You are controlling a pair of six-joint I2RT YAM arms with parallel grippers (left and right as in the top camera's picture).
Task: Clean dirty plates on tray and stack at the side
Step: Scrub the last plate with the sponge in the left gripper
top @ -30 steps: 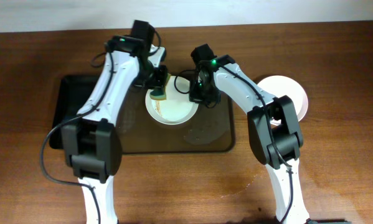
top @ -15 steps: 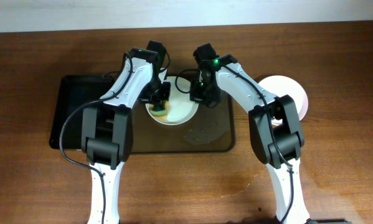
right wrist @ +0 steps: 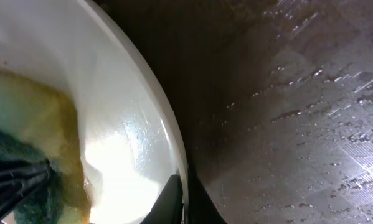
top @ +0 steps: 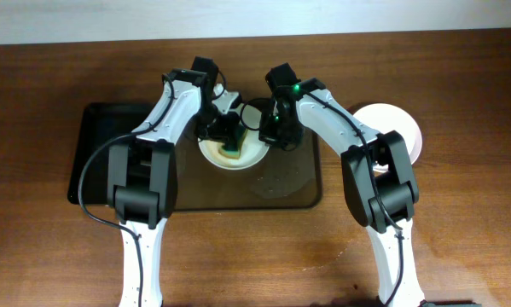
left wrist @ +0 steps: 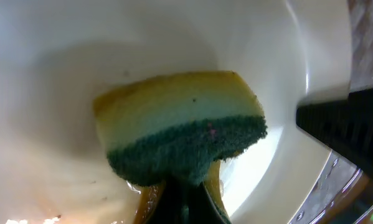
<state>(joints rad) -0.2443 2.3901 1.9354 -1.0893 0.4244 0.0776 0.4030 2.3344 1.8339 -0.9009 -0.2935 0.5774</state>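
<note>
Sponge (left wrist: 180,134), one, clamped in left fingers (left wrist: 185,205); right fingers (right wrist: 202,208) pinch one of two plates (top: 250,155) (top: 404,128).

surface: brown wooden table (top: 468,230), grain laid lengthwise | far edge: pale strip (top: 59,17) seen beyond | light: evenly spread

Left arm (top: 164,118), right arm (top: 333,119): white shells, black joints, cable (top: 70,205).

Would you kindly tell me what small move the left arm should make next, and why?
Probably a short wipe across the plate: the left gripper presses the sponge into it beside brownish smears, while the right gripper pinches its rim.
</note>
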